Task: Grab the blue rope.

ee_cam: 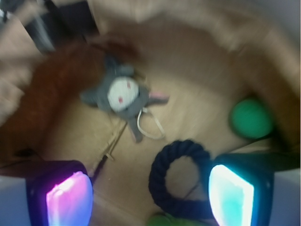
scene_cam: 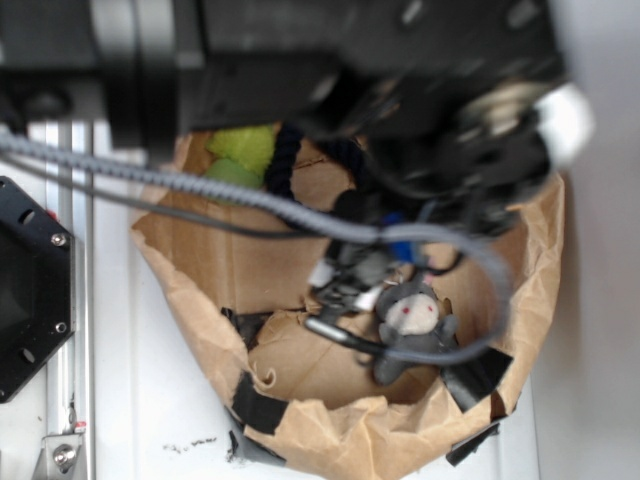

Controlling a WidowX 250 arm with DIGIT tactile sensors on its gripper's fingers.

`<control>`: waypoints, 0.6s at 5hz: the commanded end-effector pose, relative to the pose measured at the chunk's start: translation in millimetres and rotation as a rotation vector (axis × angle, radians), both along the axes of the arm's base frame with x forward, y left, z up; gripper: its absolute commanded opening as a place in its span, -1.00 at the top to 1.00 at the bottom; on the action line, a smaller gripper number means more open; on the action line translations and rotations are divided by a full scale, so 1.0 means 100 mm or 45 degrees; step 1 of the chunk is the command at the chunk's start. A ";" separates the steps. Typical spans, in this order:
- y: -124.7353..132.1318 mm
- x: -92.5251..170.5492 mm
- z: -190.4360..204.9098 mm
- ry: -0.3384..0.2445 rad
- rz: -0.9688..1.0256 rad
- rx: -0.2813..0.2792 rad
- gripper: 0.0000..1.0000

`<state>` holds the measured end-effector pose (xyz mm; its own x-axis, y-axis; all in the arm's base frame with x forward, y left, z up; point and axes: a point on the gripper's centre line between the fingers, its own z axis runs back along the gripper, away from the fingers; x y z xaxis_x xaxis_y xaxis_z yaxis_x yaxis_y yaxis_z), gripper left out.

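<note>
Inside the crumpled brown paper bag [ee_cam: 197, 61], the blue rope [ee_cam: 176, 181] lies curled in a loop on the paper floor, close to the right finger pad [ee_cam: 231, 193]. Overhead, the end effector [ee_cam: 150, 195] hovers with its fingers spread wide and nothing between them. A grey plush bunny [ee_cam: 123, 94] lies beyond the rope, a green ball [ee_cam: 251, 117] off to the right.

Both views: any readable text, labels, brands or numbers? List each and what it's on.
None readable in either view.
Blue rope, grey plush bunny, paper-lined bin: no print visible.
Gripper pads glow only; no markings show.
Exterior view: arm housing blurred; any labels illegible.
</note>
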<state>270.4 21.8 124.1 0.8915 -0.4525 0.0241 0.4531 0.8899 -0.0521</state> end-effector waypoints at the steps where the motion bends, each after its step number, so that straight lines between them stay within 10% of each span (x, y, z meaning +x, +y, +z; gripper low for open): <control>1: 0.11 -0.14 -0.29 -0.051 0.060 0.012 -1.00; 3: 0.14 -0.20 -0.61 -0.110 0.131 0.005 -1.00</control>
